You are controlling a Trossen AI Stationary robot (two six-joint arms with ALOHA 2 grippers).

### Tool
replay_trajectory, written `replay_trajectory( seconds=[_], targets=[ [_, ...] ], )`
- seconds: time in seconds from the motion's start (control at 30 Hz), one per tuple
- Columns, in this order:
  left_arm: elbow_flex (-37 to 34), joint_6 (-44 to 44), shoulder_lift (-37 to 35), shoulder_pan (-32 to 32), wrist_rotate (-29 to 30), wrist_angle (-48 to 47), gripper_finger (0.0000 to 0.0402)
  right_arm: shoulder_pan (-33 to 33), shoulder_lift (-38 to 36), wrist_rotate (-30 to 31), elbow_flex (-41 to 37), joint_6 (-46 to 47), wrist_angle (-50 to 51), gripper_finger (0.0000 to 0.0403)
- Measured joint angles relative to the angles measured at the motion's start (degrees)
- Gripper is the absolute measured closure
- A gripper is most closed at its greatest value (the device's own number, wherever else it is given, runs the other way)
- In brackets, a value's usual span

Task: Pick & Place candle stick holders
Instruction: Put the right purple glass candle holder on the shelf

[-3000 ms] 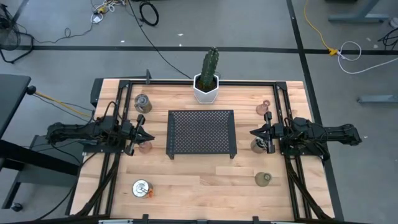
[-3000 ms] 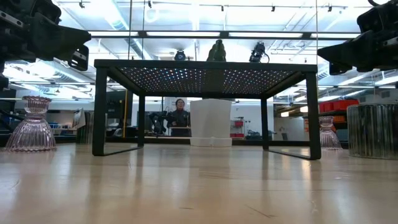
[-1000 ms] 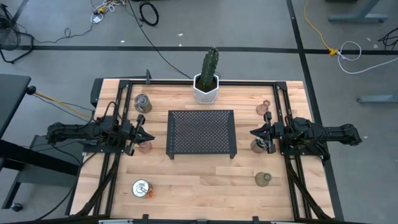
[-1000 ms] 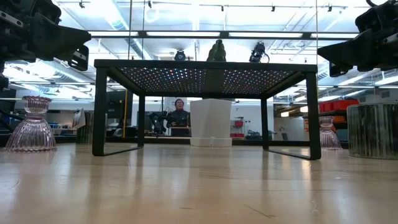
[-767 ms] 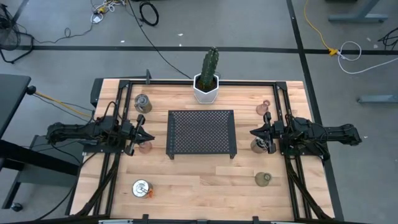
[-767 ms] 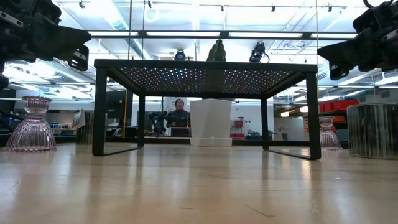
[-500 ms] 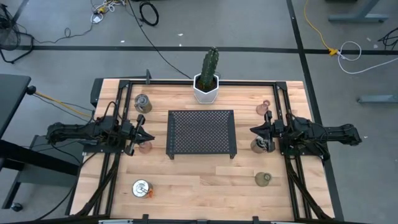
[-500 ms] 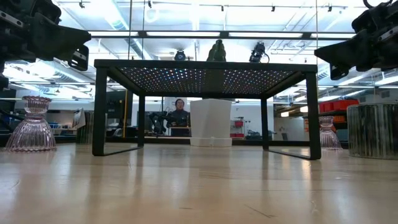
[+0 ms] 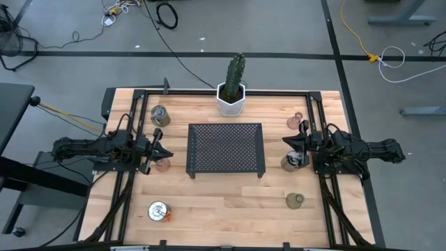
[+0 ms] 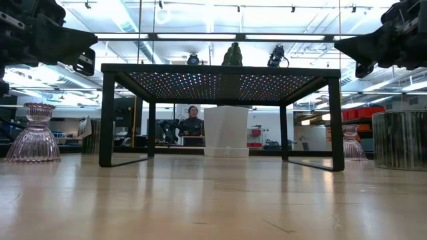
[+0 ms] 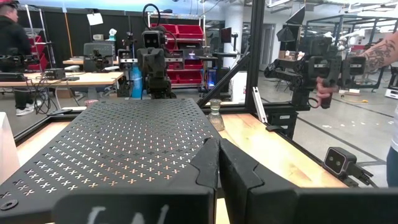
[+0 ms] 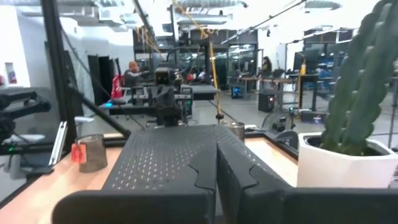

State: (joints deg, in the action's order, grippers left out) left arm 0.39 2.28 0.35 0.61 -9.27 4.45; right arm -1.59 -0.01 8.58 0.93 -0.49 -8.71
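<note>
Six candle stick holders stand on their bases around a black mesh tray (image 9: pixel 226 148). On the left are a silver one (image 9: pixel 159 116), a pinkish glass one (image 9: pixel 162 164) and a silver one (image 9: pixel 159 210). On the right are a pinkish one (image 9: pixel 295 122), a silver one (image 9: pixel 291 162) and a greenish one (image 9: pixel 295 201). My left gripper (image 9: pixel 169 153) hovers shut beside the tray's left edge, above the pinkish glass holder (image 10: pixel 35 133). My right gripper (image 9: pixel 284 143) hovers shut at the tray's right edge, tipped a little upward. Both hold nothing.
A white hexagonal pot with a cactus (image 9: pixel 232 97) stands at the far edge, behind the tray. Black frame rails run along the table's left, right and far sides. Bare wood lies in front of the tray. People show in the room beyond the table.
My right gripper has tipped upward, so its fingertips stand higher than before. It stays shut and at the same place by the tray's right edge.
</note>
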Motion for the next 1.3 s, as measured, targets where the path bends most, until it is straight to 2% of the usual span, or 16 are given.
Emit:
replay_trajectory(
  seconds=[0.27, 0.63, 0.9, 1.3],
  targets=[
    [0.0, 0.0, 0.0, 0.0, 0.0, 0.0, 0.0383, 0.0, 0.0, 0.0, 1.6, 0.0, -1.7, 0.0394],
    [0.0, 0.0, 0.0, 0.0, 0.0, 0.0, 0.0383, 0.0, 0.1, 3.2, 9.6, -4.4, 0.4, 0.0394],
    [0.0, 0.0, 0.0, 0.0, 0.0, 0.0, 0.0383, 0.0, 3.5, 4.5, 16.1, -4.6, 2.7, 0.0394],
    [0.0, 0.0, 0.0, 0.0, 0.0, 0.0, 0.0383, 0.0, 5.3, 4.5, 17.1, -4.5, 3.6, 0.0394]
  ],
)
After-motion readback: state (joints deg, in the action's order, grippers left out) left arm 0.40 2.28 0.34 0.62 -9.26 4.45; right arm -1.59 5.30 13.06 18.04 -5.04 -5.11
